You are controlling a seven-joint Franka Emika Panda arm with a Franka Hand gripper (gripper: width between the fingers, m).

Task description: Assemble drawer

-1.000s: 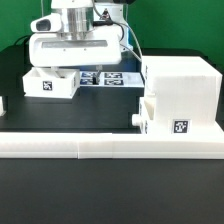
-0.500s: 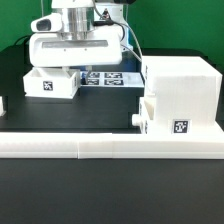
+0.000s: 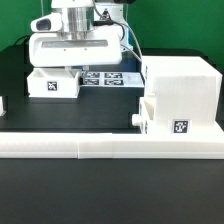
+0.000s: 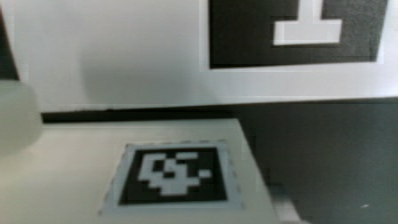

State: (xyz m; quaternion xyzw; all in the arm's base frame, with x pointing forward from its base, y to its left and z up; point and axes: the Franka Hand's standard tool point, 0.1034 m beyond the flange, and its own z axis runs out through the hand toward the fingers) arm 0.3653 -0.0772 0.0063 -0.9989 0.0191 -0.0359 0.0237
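Observation:
A small open white drawer box [image 3: 52, 85] with a black tag stands at the exterior view's left, beside the marker board [image 3: 108, 77]. My gripper [image 3: 68, 66] hangs right over the box. Its fingers grip the box's right end wall, and the box shifts with them. The big white drawer housing [image 3: 185, 85] stands at the exterior view's right, with a knobbed drawer [image 3: 160, 120] partly in its lower slot. The wrist view shows only the box's tag [image 4: 173, 175] on a white face, very close, and a marker board tag [image 4: 302, 30].
A long white wall [image 3: 110, 146] runs along the front of the black table. A small white part [image 3: 2, 103] peeks in at the exterior view's left edge. Cables hang behind the arm.
The small drawer box has shifted slightly toward the exterior view's right. The gripper has barely moved.

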